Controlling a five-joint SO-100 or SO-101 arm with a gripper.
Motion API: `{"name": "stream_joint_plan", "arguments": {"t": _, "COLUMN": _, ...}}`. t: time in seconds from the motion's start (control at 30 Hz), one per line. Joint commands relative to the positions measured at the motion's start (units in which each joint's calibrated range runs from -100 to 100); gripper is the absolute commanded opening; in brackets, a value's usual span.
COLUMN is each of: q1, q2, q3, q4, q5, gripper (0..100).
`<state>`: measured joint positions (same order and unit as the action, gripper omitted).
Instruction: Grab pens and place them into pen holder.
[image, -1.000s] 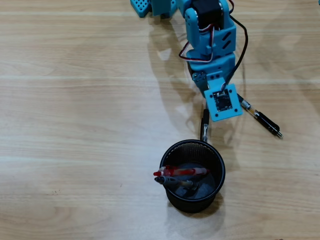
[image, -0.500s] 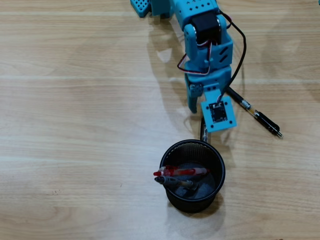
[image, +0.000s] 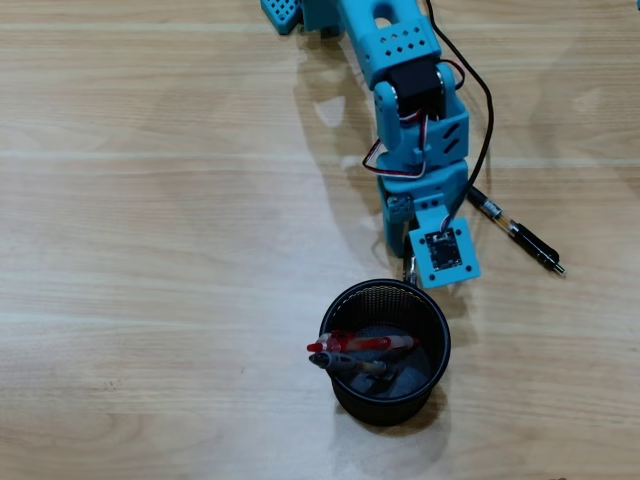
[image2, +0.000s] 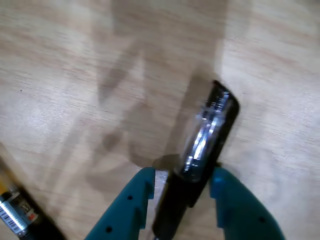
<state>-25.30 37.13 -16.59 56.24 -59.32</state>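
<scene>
**Gripper straddles a black pen just above the mesh cup**

In the overhead view the blue plastic arm (image: 415, 110) hides most of what it is reaching for: only a short stub of the black-and-clear ballpoint pen (image: 408, 266) shows below the wrist, at 12 o'clock from the round black metal mesh pen holder (image: 434, 372). The wrist view shows more. There the teal two-finger gripper (image2: 182, 182) has its fingers open on either side of that pen's dark barrel (image2: 204, 145), whose chrome clip is blurred and whose lower end is cut off by the frame edge.

Inside the holder lean a red-and-clear pen (image: 370, 345) and a darker pen (image: 350, 364), its details hard to make out.

A second black-and-clear pen (image: 518, 234) lies on the light wooden table (image: 150, 250) at 2 o'clock from the holder, its upper end under the arm. In the wrist view its printed label (image2: 14, 216) at 8 o'clock is too blurred to read.
</scene>
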Motion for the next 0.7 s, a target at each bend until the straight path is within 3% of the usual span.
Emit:
{"name": "stream_joint_plan", "arguments": {"t": 0.0, "q1": 0.56, "q2": 0.28, "q3": 1.57, "q4": 0.67, "q5": -0.31, "gripper": 2}}
{"name": "stream_joint_plan", "arguments": {"t": 0.3, "q1": 1.48, "q2": -1.5, "q3": 1.84, "q4": 0.67, "q5": -0.31, "gripper": 2}}
{"name": "stream_joint_plan", "arguments": {"t": 0.67, "q1": 2.76, "q2": -16.62, "q3": -4.76, "q4": 0.76, "q5": 1.99, "gripper": 2}}
